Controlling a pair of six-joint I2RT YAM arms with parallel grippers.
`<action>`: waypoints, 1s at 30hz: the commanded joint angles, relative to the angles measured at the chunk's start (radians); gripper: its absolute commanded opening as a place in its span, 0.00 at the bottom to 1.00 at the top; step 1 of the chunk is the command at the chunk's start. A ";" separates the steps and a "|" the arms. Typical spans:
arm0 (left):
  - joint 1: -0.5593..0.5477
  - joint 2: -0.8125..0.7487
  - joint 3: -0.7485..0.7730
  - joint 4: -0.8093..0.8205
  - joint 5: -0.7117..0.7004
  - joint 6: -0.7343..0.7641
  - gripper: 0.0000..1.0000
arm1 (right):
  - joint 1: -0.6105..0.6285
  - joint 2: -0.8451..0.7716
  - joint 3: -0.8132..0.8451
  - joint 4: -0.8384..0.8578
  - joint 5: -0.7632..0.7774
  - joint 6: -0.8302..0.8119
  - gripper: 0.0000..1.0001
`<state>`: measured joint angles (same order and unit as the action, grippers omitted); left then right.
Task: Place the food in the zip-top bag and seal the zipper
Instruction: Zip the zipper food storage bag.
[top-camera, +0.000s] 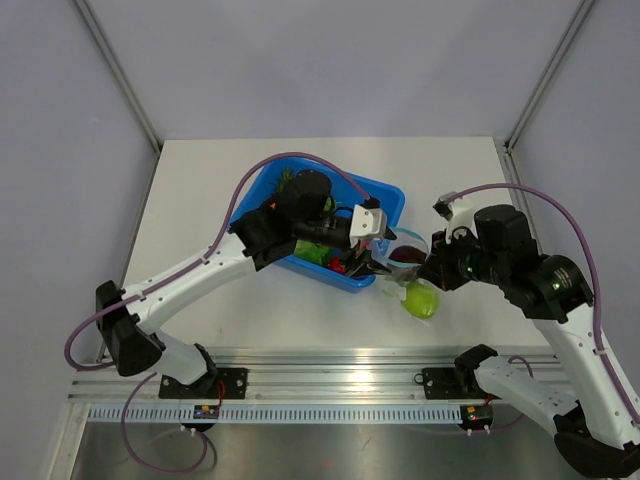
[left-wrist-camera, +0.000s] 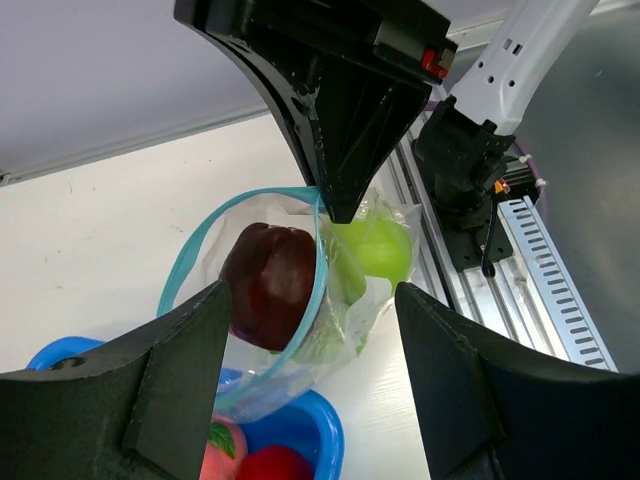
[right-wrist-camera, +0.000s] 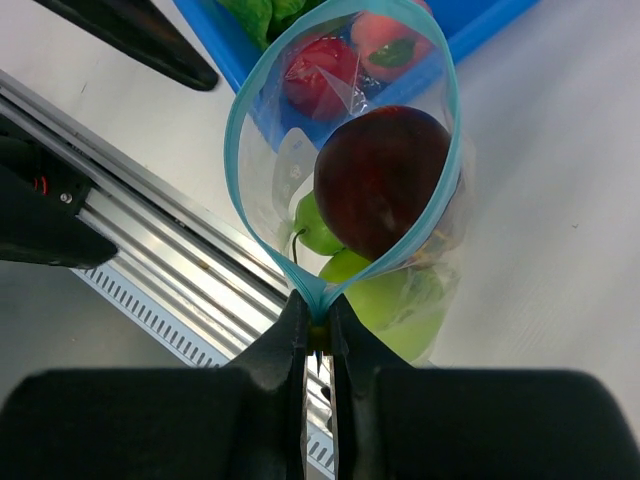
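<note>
The zip-top bag (right-wrist-camera: 285, 180) hangs with its mouth up just beside the near right corner of the blue tray (top-camera: 385, 195), its lower end down by the bench (top-camera: 250, 310); whether it rests there I cannot tell. Its zipper (left-wrist-camera: 320, 270) is unsealed and bowed into a wide loop. Inside, the dark purple-red fruit (right-wrist-camera: 385, 180) sits high, just under the mouth, with the green apple (right-wrist-camera: 395, 295) below it at the bottom of the bag. The right fingers (right-wrist-camera: 285, 350) are pressed together on one end of the zipper, pinching the strip and carrying the bag by it. The left fingers (left-wrist-camera: 180, 380) are spread wide above the mouth and grip nothing, one on each side of the opening as the left wrist camera sees it. Through the clear plastic a red tomato (right-wrist-camera: 320, 75) and a pink peach (right-wrist-camera: 390, 45) show in the tray, with lettuce (right-wrist-camera: 255, 15) beside them. So I judge the filling step is under way, with the sealing not begun. The next move probably calls for the left arm to close its fingers on the strip, while the right holds the mouth open. The dark fruit rides high, so further pieces may need it to settle lower first.
</note>
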<state>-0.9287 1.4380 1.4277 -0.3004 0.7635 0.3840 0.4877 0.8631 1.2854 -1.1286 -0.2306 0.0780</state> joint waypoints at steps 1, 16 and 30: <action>-0.013 0.038 0.056 -0.012 0.025 0.062 0.69 | -0.005 -0.006 0.054 0.006 -0.039 -0.021 0.00; -0.030 0.131 0.086 -0.033 0.083 0.023 0.53 | -0.005 -0.022 0.071 -0.010 -0.036 0.003 0.00; -0.039 0.187 0.201 0.056 -0.105 -0.296 0.00 | -0.003 -0.068 0.152 -0.016 0.172 0.080 0.79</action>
<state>-0.9634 1.6245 1.5631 -0.3386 0.7464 0.2031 0.4862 0.8211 1.3849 -1.1671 -0.1440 0.1303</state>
